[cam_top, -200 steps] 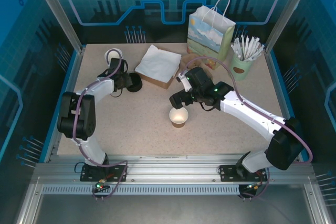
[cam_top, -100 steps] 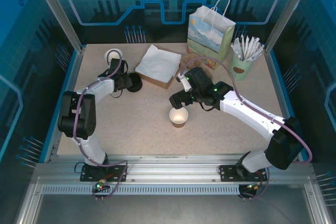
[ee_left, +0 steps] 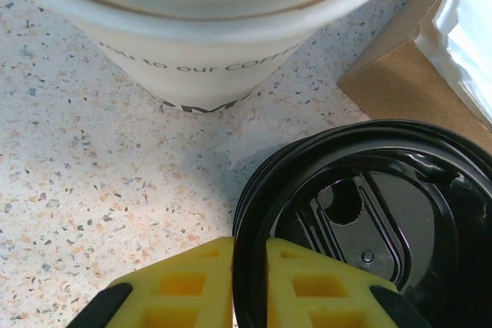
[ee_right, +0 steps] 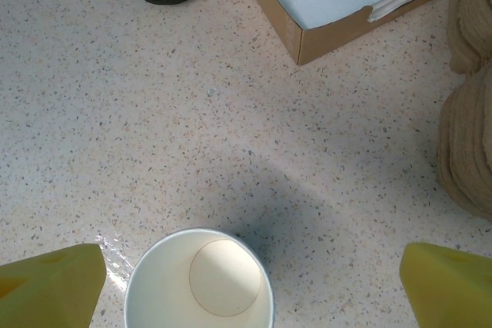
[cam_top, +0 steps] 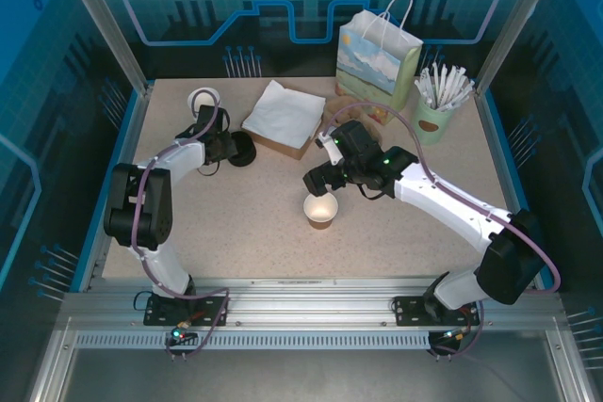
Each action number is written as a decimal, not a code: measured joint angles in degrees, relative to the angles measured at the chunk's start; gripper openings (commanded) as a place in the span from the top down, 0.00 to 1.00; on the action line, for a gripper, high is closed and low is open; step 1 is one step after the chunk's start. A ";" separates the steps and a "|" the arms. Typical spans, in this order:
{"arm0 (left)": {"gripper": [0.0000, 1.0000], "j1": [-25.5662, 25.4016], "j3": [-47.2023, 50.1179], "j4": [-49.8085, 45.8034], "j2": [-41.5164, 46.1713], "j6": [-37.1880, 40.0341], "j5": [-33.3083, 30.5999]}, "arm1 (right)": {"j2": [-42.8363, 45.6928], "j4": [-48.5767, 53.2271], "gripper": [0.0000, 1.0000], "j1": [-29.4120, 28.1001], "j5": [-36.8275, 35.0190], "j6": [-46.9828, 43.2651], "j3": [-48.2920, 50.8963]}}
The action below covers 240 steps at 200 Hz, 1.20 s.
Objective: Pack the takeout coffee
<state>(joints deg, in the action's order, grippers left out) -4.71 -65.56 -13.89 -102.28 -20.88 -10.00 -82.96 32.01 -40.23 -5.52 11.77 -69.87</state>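
While the left fingers [ee_left: 184, 289] pinch a round black plastic lid [ee_left: 361, 213], the small brown kraft-paper cup [cam_top: 320, 209] stands uncovered at four o'clock from it, below the spread right fingers [ee_right: 46, 282].

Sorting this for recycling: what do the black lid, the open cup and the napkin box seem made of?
The black lid: glossy moulded plastic, going by its sheen and formed sip hole. The open cup: likely paper, matte cream inside with a rolled rim. The napkin box: plain brown cardboard, matte, probably uncoated.
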 measured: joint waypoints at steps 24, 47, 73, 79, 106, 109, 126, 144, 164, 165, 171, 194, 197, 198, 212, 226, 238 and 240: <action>0.85 0.00 0.00 -0.04 0.00 0.00 0.13 | 0.00 0.11 0.00 -0.02 -0.02 0.00 -0.02; 0.85 0.04 0.00 -0.57 0.48 0.02 0.52 | -0.15 0.55 0.00 -0.02 -0.02 0.00 -0.70; 0.85 0.04 0.02 -0.85 2.34 0.00 0.92 | -0.42 0.79 0.00 -0.15 -0.17 -0.04 -1.97; 0.85 0.04 0.02 -0.90 2.95 0.00 0.96 | -0.44 0.96 0.00 -0.24 -0.26 -0.13 -2.25; 0.86 0.04 0.28 -0.90 7.50 -0.26 3.13 | -0.44 1.86 0.00 -0.35 -1.33 -0.94 -3.82; 0.86 0.04 0.48 -0.81 8.13 -0.28 3.67 | -0.42 1.86 0.00 -0.33 -1.36 -1.14 -4.00; 0.86 -0.11 2.43 -0.70 13.92 -1.73 7.41 | 0.44 1.95 0.00 0.22 -0.68 -1.73 -4.76; 0.88 -0.85 5.11 0.09 21.33 -3.80 12.57 | 3.21 1.40 0.00 3.08 3.45 -1.46 -4.79; 0.88 -2.29 8.13 3.74 30.14 -7.85 19.91 | 7.30 -3.50 0.01 9.11 11.80 1.64 -4.63; 0.88 -2.36 8.31 4.02 30.71 -8.15 20.52 | 7.45 -3.78 0.01 9.31 12.09 1.77 -4.63; 0.88 -2.69 9.03 5.75 32.83 -9.73 22.91 | 8.44 -6.56 0.01 10.93 14.84 3.21 -4.35; 0.88 -3.37 10.49 13.00 37.75 -17.18 32.68 | 9.27 -17.49 0.02 13.22 25.40 8.68 -3.96; 0.88 -3.41 10.51 13.90 37.92 -18.05 33.83 | 9.09 -18.95 0.02 13.22 26.80 9.40 -3.96; 0.88 -3.41 10.51 14.08 37.94 -18.27 34.10 | 9.05 -19.28 0.02 13.22 27.10 9.55 -3.96; 0.88 -3.98 10.51 17.92 38.05 -22.69 38.91 | 7.54 -26.36 0.01 13.18 33.31 13.27 -3.89; 0.89 -5.18 10.58 20.39 38.05 -26.23 42.60 | 5.49 -32.96 0.00 13.16 38.29 16.83 -3.89; 0.89 -6.36 10.58 22.01 38.05 -28.39 44.87 | 3.48 -37.42 0.00 12.83 41.75 19.30 -4.04; 0.89 -6.60 10.58 22.27 38.05 -28.65 45.24 | 3.04 -38.03 0.00 12.68 42.34 19.67 -4.11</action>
<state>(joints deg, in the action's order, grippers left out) -11.31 -54.98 8.38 -64.23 -49.54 35.24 -79.92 -6.02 -27.55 36.82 31.44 -73.97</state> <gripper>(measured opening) 0.117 0.996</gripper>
